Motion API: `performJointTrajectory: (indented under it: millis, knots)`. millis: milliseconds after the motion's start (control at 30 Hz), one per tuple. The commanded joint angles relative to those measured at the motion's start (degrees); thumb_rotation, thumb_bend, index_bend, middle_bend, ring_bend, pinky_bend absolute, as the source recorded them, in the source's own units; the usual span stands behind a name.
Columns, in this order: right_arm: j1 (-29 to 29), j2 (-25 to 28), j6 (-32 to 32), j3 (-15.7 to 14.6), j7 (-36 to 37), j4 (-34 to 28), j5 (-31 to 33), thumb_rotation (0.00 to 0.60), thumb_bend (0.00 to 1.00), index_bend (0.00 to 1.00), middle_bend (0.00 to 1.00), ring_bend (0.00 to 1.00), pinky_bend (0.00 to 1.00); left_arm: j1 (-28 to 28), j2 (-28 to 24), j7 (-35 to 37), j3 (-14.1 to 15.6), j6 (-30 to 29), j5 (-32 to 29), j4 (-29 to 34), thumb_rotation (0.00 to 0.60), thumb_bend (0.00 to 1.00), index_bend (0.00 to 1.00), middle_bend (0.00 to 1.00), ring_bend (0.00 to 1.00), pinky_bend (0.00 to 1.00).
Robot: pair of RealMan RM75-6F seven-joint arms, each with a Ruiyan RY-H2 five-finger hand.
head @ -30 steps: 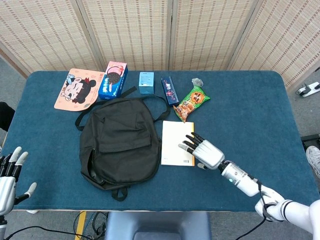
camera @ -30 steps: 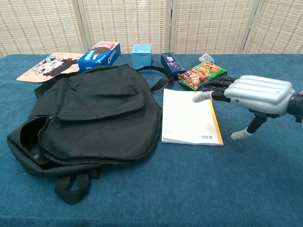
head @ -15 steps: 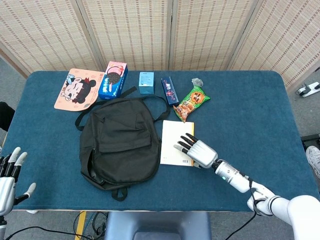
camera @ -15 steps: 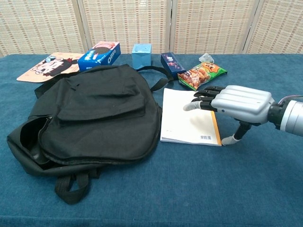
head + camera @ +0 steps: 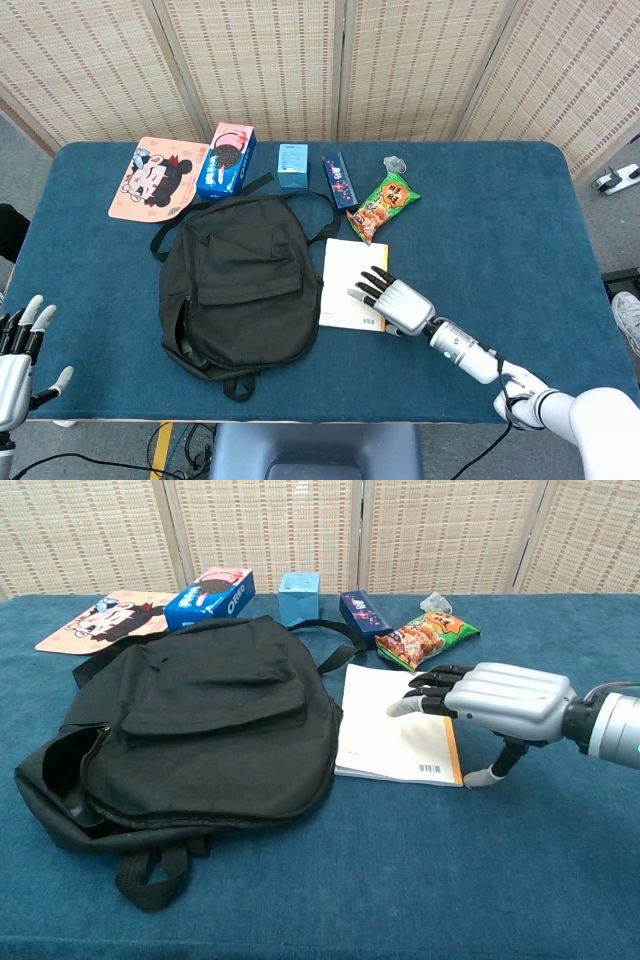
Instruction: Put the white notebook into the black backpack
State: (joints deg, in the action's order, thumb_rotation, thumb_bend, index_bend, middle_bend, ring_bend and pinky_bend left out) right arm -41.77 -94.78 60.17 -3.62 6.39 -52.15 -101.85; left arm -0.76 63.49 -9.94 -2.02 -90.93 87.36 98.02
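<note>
The white notebook (image 5: 347, 292) (image 5: 388, 730) lies flat on the blue table just right of the black backpack (image 5: 240, 282) (image 5: 190, 720), its left edge touching the bag. My right hand (image 5: 394, 303) (image 5: 490, 700) hovers palm down over the notebook's right side, fingers spread across the cover and thumb down at the orange spine edge; it grips nothing. The backpack lies flat with its zip opening gaping at the near left end. My left hand (image 5: 20, 360) hangs with fingers apart off the table's near left corner and shows only in the head view.
Along the far side lie a cartoon pad (image 5: 157, 178), an Oreo box (image 5: 226, 160), a small blue box (image 5: 293, 165), a dark blue box (image 5: 339, 180), a green snack bag (image 5: 384, 207) and a crumpled wrapper (image 5: 395, 162). Backpack straps (image 5: 335, 640) trail toward the boxes.
My right hand has slid left and lower over the notebook, thumb coming down at the spine. The notebook has shifted slightly left against the backpack. The left hand stayed put.
</note>
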Motion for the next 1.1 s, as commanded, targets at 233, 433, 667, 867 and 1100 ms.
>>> performJointTrajectory:
  millis: [233, 433, 667, 867, 1100]
  knots:
    - [-1.22, -1.8, -0.23, -0.17, 0.66, 1.59, 0.35, 0.6, 0.14, 0.1, 0.17, 0.03, 0.05, 0.36, 0.02, 0.29, 0.11, -0.19, -0.22, -0.2, 0.6, 0.27, 0.02, 0.0, 0.0, 0.0]
    - [-2.18, -3.28, 1.28, -0.19, 2.7, 3.71, -0.05, 0.6, 0.34, 0.22, 0.27, 0.07, 0.05, 0.71, -0.07, 0.4, 0.24, -0.55, -0.15, -0.23, 0.6, 0.27, 0.02, 0.0, 0.0, 0.0]
    - [-3.29, -4.9, 2.82, -0.25, 4.33, 6.14, -0.48, 0.6, 0.43, 0.25, 0.29, 0.09, 0.05, 0.75, -0.08, 0.63, 0.29, -0.43, -0.03, -0.36, 0.6, 0.27, 0.02, 0.0, 0.0, 0.0]
    - [-3.6, -5.59, 3.75, -0.29, 5.46, 7.54, -0.22, 0.6, 0.44, 0.26, 0.3, 0.11, 0.05, 0.65, -0.12, 0.82, 0.28, -0.05, -0.18, -0.4, 0.6, 0.27, 0.02, 0.0, 0.0, 0.0]
    - [-3.9, -6.47, 4.52, 0.21, 6.25, 8.65, 0.59, 0.6, 0.44, 0.26, 0.3, 0.11, 0.05, 0.32, -0.28, 0.81, 0.13, 0.35, -0.1, -0.19, 0.6, 0.27, 0.02, 0.0, 0.0, 0.0]
